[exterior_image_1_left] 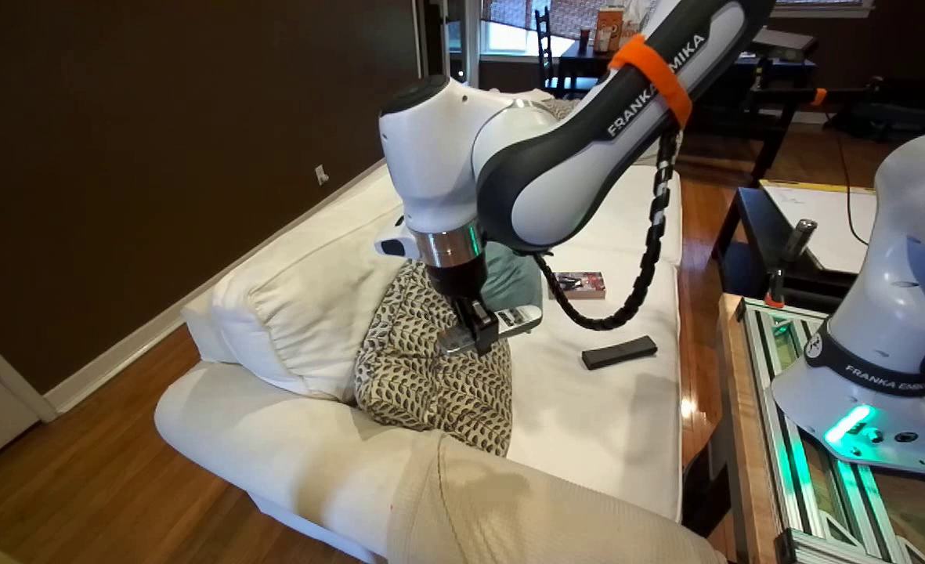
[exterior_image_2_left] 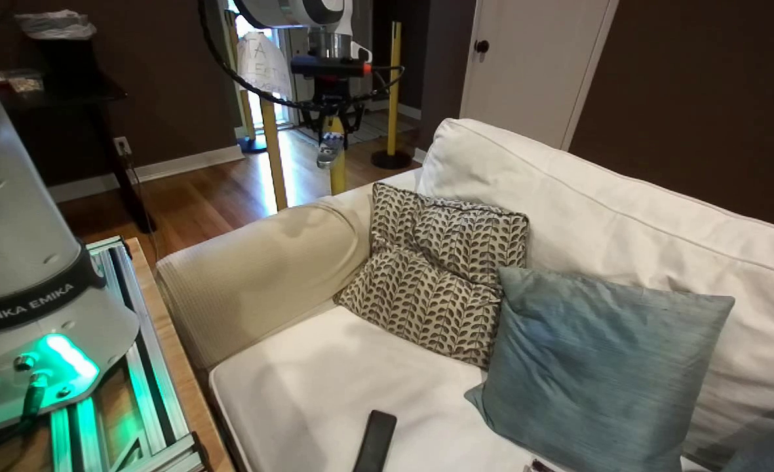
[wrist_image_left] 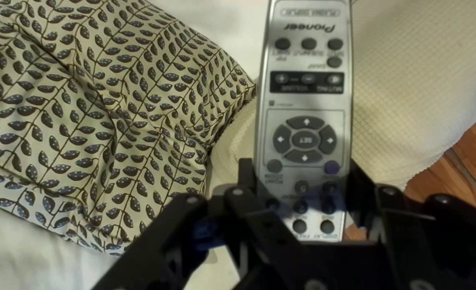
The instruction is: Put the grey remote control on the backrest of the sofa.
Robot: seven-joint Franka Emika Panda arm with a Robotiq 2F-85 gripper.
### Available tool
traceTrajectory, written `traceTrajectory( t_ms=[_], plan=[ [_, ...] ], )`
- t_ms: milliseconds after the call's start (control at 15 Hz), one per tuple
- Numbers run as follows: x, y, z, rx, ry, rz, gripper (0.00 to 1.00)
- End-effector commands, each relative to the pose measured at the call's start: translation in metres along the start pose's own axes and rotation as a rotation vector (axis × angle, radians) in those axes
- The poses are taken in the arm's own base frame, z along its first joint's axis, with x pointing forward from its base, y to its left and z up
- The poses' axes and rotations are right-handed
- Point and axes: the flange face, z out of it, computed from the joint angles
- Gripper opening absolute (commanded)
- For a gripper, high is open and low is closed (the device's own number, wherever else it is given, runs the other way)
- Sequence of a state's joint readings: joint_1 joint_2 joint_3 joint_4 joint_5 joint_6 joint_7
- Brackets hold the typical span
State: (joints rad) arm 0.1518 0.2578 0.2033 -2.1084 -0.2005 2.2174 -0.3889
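low in the wrist view, a black hand [wrist_image_left: 303, 187] pinches a long grey plastic remote's [wrist_image_left: 305, 102] sides, likely for carrying.

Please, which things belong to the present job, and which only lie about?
Job:
slim grey rectangular remote control
black two-fingered gripper
puffy white fabric backrest

Lying about:
black bar-shaped remote
reddish printed rectangular item
cream leaf-print cushion
teal fabric cushion

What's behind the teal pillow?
In an exterior view, the backrest rises behind the teal pillow, which also hides an edge of the patterned pillow. Anything else directly behind it is covered.
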Motion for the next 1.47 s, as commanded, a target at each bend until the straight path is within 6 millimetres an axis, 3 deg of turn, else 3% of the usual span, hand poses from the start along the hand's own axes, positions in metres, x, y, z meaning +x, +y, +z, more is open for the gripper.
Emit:
traceTrajectory(
  t_ms=[0,267,333,467,1400],
  plan=[
    [0.000,-0.001,0.000,0.001,-0.002,0.001,0.54],
    [0.000,-0.002,0.001,0.003,-0.005,0.006,0.54],
    [0.000,-0.002,0.002,0.003,-0.005,0.006,0.29],
    [-0.005,0.009,-0.001,-0.010,-0.006,0.028,0.29],
    [-0.060,0.153,-0.053,-0.142,0.018,0.239,0.29]
  ],
)
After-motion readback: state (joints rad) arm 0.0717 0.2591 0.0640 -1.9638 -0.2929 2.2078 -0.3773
